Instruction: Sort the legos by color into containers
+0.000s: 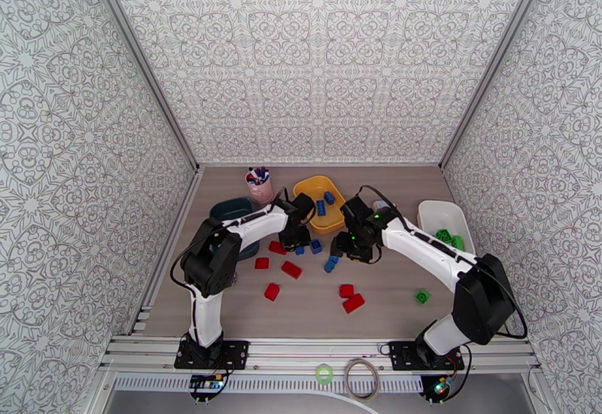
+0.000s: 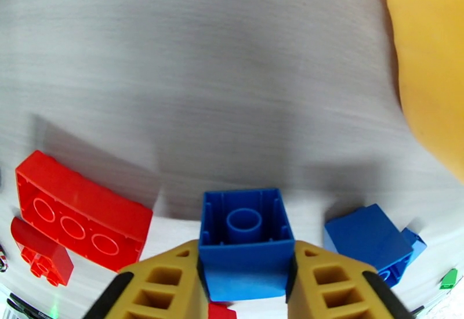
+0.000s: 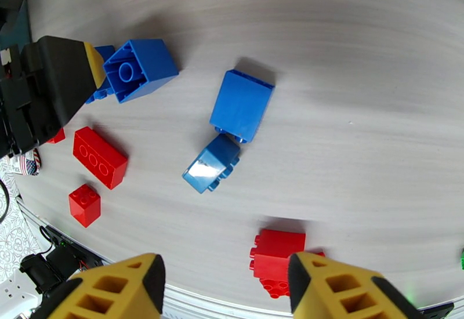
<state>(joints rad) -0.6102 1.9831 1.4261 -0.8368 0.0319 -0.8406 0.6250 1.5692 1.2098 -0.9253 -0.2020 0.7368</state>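
Since blue bricks already lie in the yellow rounded plastic tray at the far middle of the wood-grain desk, the left pincer is clenched on a small square blue plastic brick just near of that tray, presumably to carry it there, while the right pincer hangs released near a loose oblong blue brick.

Overhead view, wrist closeups, shared blue lego
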